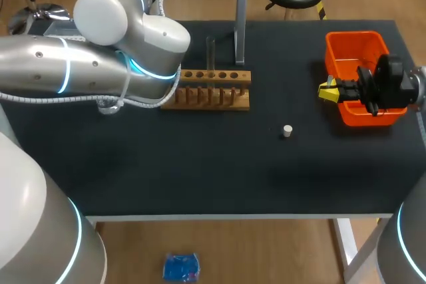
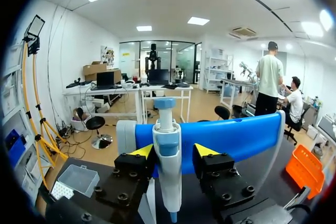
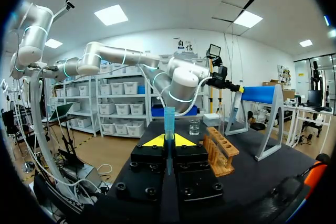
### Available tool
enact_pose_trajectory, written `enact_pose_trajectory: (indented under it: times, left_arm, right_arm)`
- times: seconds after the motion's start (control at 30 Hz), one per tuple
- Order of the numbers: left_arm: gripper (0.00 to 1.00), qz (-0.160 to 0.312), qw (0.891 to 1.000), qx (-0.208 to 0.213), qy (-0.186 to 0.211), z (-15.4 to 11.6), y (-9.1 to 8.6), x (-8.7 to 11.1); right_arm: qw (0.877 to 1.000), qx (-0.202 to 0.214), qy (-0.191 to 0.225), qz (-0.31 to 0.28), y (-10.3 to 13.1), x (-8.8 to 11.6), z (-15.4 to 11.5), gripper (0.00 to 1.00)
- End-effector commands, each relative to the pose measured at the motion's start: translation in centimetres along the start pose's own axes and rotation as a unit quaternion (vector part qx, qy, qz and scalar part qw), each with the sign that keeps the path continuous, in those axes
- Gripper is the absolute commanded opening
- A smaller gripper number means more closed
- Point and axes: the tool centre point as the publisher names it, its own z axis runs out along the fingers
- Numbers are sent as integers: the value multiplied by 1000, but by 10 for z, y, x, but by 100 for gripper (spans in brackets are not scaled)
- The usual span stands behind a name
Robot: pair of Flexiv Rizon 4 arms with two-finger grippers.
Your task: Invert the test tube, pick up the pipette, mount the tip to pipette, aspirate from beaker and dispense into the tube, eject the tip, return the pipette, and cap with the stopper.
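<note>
The left fingers [image 2: 143, 151] sit at the far left of the counter [image 1: 200, 164], one on each side of the pipette [image 2: 168, 177]. The pipette stands upright in front of the blue stand [image 2: 236, 137]. A sliver of the stand shows between the pipette and one finger, so the fingers are spread and not clamped on it. In the head view the left arm [image 1: 100, 58] comes in from the left and hides its own fingers behind its wrist.

The right fingers [image 3: 152, 141] are closed on a blue pipette tip [image 3: 169, 121], which stands upright between them with its wide end up. In the head view the right fingers [image 1: 326, 91] hang at the near left edge of the orange bin [image 1: 353, 54], on the right side of the counter.

The wooden rack [image 1: 210, 90] sits at the middle far part of the counter, just right of the left arm. The test tube [image 1: 211, 51] stands upright at its far row. The white stopper [image 1: 287, 130] lies alone on the counter, nearer than the rack and to its right, between the rack and the bin. From the right wrist, the beaker [image 3: 194, 127] shows beyond the held tip, beside the far end of the rack [image 3: 220, 153].
</note>
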Motion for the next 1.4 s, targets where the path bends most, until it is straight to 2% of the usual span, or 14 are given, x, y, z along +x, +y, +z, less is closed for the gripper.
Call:
enact_pose_trajectory:
  times: [0.03, 0.57, 0.8, 0.97, 1.1, 1.17, 1.2, 1.4]
  left_arm:
    - [40, 1, 1000, -4, -3, 2, -1, 2]
    - [41, -1, 1000, -9, -7, 7, 3, 1]
    - [37, -1, 1000, -9, -8, 8, 4, 0]
    - [30, -2, 1000, -10, -8, 9, 5, 0]
    - [20, -3, 1000, -11, -8, 9, 6, 0]
    - [2, -3, 1000, -11, -9, 9, 6, 0]
    - [0, -4, 1000, -11, -9, 9, 6, -1]
    - [0, -5, 1000, -8, -11, 7, 4, -2]
  right_arm:
    - [1000, 0, 0, 0, 0, 1, -1, 0]
    - [1000, 0, 0, 0, 0, 1, -1, 0]
    - [1000, 0, 0, 0, 0, 1, -1, 0]
    - [1000, 0, 0, 0, 0, 1, -1, 0]
    - [1000, 0, 0, 0, 0, 1, -1, 0]
    - [1000, 0, 0, 0, 0, 1, -1, 0]
    - [1000, 0, 0, 0, 0, 1, -1, 0]
    - [1000, 0, 0, 0, 0, 1, -1, 0]
